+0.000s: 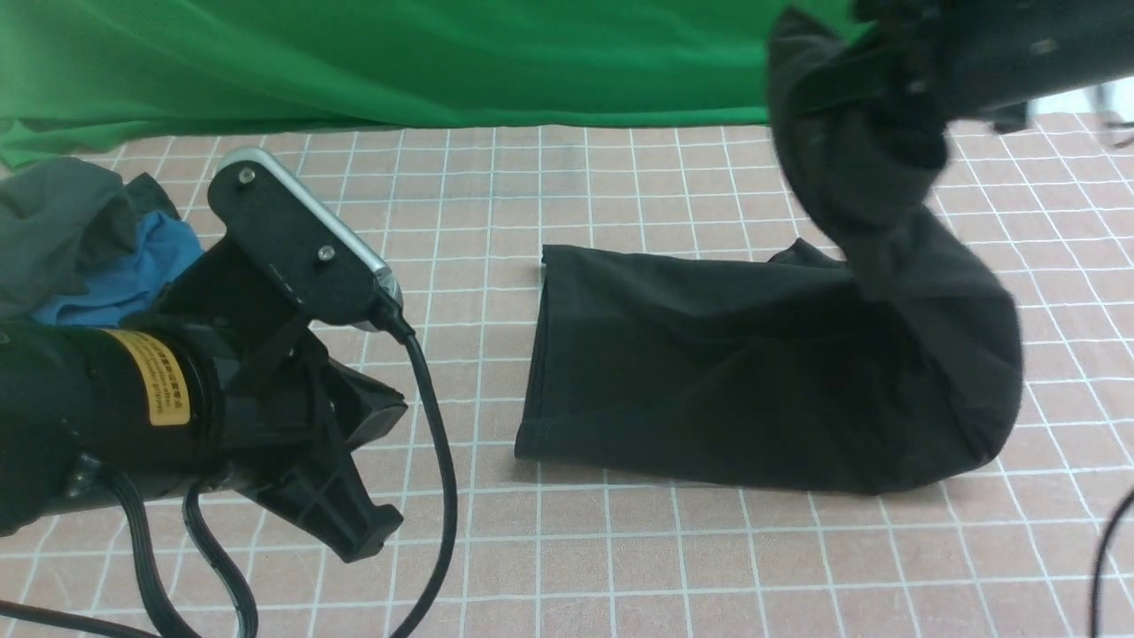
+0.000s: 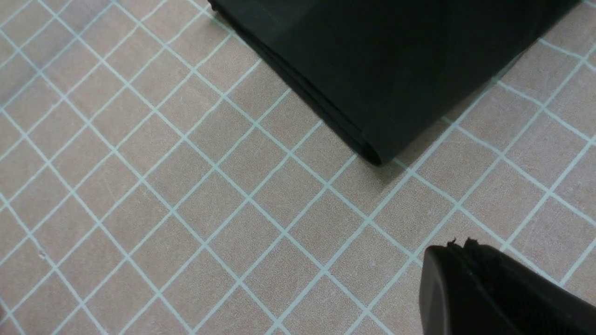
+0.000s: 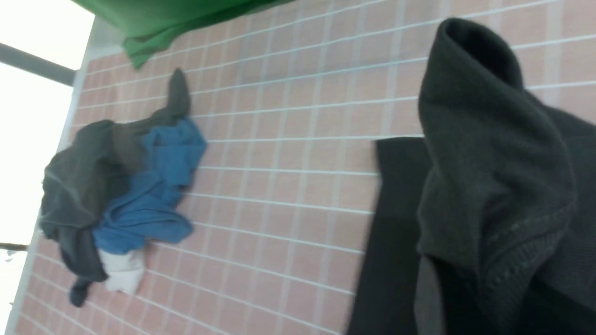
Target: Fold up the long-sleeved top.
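Note:
The long-sleeved top (image 1: pixel 709 372) is black and lies folded into a band across the middle of the checked table. Its right end is pulled up off the table and hangs from my right gripper (image 1: pixel 886 97) at the top right, which is shut on the cloth. In the right wrist view the raised fabric (image 3: pixel 489 163) drapes over the fingers and hides them. My left gripper (image 1: pixel 376 532) hovers well above the table at the left, shut and empty, short of the top's near left corner (image 2: pixel 372 153). Its fingertips (image 2: pixel 458 249) are pressed together.
A dark grey-green garment (image 1: pixel 53 221) and a blue garment (image 1: pixel 133 266) lie bunched at the far left; the right wrist view shows the blue one (image 3: pixel 153 186) too. A green backdrop (image 1: pixel 354 62) hangs behind the table. The left arm's cable (image 1: pixel 438 443) trails toward the front edge.

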`<action>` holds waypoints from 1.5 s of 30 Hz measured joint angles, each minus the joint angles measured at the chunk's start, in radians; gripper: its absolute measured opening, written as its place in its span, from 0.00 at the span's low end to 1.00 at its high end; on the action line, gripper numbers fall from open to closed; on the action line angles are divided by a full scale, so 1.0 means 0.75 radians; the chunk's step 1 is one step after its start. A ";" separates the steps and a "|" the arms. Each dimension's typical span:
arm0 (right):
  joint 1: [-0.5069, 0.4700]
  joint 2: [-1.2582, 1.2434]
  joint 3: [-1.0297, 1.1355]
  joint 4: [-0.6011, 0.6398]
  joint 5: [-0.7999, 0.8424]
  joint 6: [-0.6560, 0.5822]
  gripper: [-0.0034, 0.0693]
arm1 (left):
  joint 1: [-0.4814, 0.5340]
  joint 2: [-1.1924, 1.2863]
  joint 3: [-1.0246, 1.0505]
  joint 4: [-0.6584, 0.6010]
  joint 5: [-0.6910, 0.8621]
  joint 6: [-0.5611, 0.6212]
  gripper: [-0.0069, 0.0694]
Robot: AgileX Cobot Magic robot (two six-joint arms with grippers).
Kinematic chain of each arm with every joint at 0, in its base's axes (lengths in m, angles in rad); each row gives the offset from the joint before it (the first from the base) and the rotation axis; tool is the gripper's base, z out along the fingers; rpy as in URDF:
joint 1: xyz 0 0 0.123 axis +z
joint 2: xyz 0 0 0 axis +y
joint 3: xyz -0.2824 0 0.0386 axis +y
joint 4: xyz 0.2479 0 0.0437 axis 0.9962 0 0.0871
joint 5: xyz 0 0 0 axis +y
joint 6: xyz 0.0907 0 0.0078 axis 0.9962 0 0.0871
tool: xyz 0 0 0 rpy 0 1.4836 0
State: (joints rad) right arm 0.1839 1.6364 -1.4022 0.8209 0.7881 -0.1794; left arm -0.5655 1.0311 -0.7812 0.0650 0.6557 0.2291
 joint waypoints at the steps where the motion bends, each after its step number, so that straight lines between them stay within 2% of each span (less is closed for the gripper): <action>1: 0.006 0.004 0.000 0.003 -0.006 -0.001 0.17 | 0.000 0.000 0.000 0.000 0.000 0.000 0.11; 3: 0.083 0.051 0.000 0.029 -0.087 -0.001 0.17 | 0.000 0.000 0.000 0.000 0.000 0.000 0.11; 11: 0.243 0.185 0.000 0.060 -0.273 -0.004 0.18 | 0.000 0.000 0.000 0.001 0.003 0.000 0.11; 17: 0.328 0.327 -0.014 0.079 -0.382 -0.005 0.20 | 0.000 0.000 0.000 0.000 0.004 0.000 0.11; 21: 0.358 0.404 -0.056 0.086 -0.404 -0.004 0.25 | 0.000 0.000 0.000 0.000 0.004 0.000 0.11; 22: 0.370 0.434 -0.072 0.099 -0.410 -0.003 0.31 | 0.000 0.000 0.000 0.000 0.004 0.000 0.11; 23: 0.371 0.438 -0.076 0.100 -0.411 -0.003 0.32 | 0.000 0.000 0.000 0.000 0.004 0.000 0.11; 24: 0.382 0.457 -0.089 0.112 -0.418 -0.003 0.41 | 0.000 0.000 0.000 0.000 0.004 0.000 0.11; 25: 0.384 0.461 -0.091 0.114 -0.422 -0.003 0.43 | 0.000 0.000 0.000 0.000 0.004 0.000 0.11; 26: 0.390 0.467 -0.095 0.118 -0.438 -0.003 0.56 | 0.000 0.000 0.000 0.000 0.004 0.000 0.11; 27: 0.393 0.467 -0.095 0.120 -0.448 -0.003 0.65 | 0.000 0.000 0.000 0.000 0.004 0.000 0.11; 30: 0.386 0.457 -0.097 0.115 -0.438 -0.035 0.83 | 0.000 0.000 0.000 0.000 0.004 0.000 0.11; 32: 0.372 0.435 -0.097 0.084 -0.396 -0.081 0.86 | 0.000 0.000 0.000 0.000 0.004 0.000 0.11; 34: 0.334 0.360 -0.097 -0.071 -0.274 -0.119 0.80 | 0.000 0.000 0.000 0.000 0.004 0.000 0.11; 36: 0.297 0.285 -0.102 -0.244 -0.162 -0.098 0.68 | 0.000 0.000 0.000 -0.013 -0.010 0.000 0.11; 39: 0.252 0.180 -0.100 -0.623 0.024 0.031 0.43 | 0.000 0.024 0.000 -0.131 -0.132 0.013 0.11; 40: 0.238 0.144 -0.084 -0.794 0.098 0.093 0.31 | 0.000 0.050 -0.002 -0.205 -0.199 0.051 0.11; 43: 0.217 0.116 0.005 -1.010 0.181 0.239 0.15 | 0.000 0.164 -0.046 -0.363 -0.293 0.174 0.11; 45: 0.206 0.116 0.056 -1.053 0.177 0.280 0.11 | 0.000 0.239 -0.079 -0.412 -0.305 0.199 0.11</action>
State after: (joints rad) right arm 0.3382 1.7235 -1.3601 0.0313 0.9210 0.0305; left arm -0.5655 1.2104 -0.8404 -0.2438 0.4268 0.3781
